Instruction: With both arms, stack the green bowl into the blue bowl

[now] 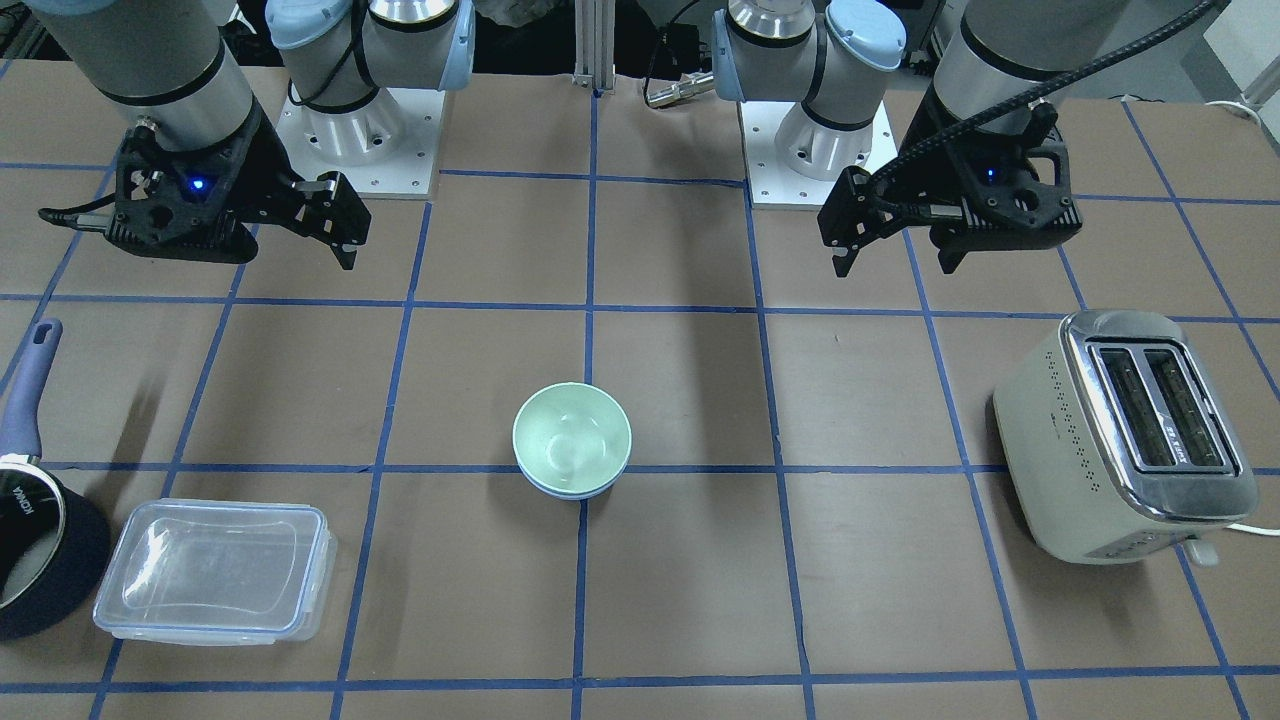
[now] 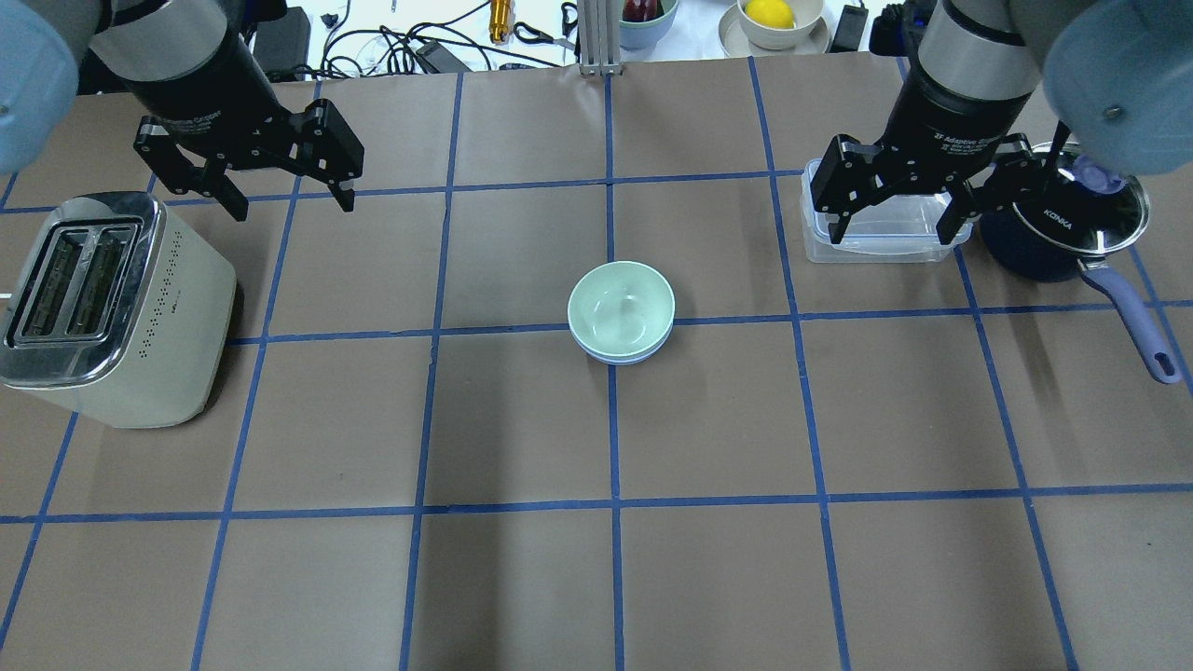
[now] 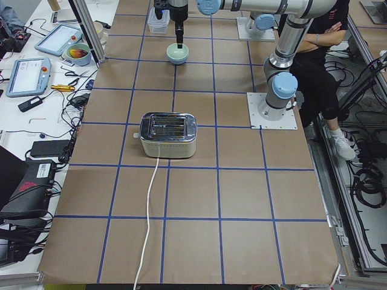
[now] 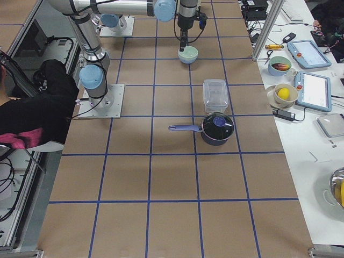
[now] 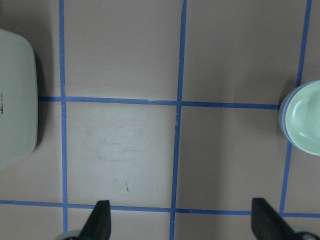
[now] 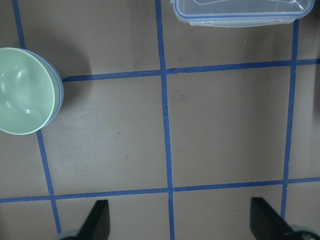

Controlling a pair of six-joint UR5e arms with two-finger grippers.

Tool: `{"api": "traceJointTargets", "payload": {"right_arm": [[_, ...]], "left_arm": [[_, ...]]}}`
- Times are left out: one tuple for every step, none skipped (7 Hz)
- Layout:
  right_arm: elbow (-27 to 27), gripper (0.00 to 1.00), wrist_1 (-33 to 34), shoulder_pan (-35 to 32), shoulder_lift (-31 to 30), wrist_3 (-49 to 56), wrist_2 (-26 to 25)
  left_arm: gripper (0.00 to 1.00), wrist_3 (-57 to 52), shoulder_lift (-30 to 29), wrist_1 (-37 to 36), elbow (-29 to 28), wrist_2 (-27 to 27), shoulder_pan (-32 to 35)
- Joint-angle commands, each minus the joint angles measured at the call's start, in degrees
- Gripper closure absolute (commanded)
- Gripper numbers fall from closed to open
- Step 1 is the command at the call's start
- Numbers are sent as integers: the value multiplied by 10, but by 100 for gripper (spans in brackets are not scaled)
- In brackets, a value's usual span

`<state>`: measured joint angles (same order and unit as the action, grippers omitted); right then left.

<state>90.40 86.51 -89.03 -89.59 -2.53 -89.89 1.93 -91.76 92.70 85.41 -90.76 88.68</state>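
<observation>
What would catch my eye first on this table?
The green bowl nested in the blue bowl, alone at the middle of the table. The left gripper and right gripper hang open and empty on either side of it. A cream toaster stands at the robot's left end.

I am seeing the top bowl (image 2: 620, 303) sitting inside the bottom bowl (image 2: 617, 357). From that stack, the toaster (image 2: 140, 317) is lying well left, and the container (image 2: 885, 238) and saucepan (image 2: 1030, 253) are lying right and beyond.
</observation>
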Motion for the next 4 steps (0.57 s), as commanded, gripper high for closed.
{"api": "traceJointTargets", "payload": {"right_arm": [[0,0,-4,-1,-15,0,4],[0,0,-4,-1,-15,0,4],[2,0,-4,-1,-15,0,-1],[5,0,-4,-1,-14,0,2]], "left_arm": [[0,0,0,0,-2,-1,0],[0,0,0,0,1,-1,0],[0,0,1,-1,2,-1,0],[0,0,2,-1,0,-2,0]]}}
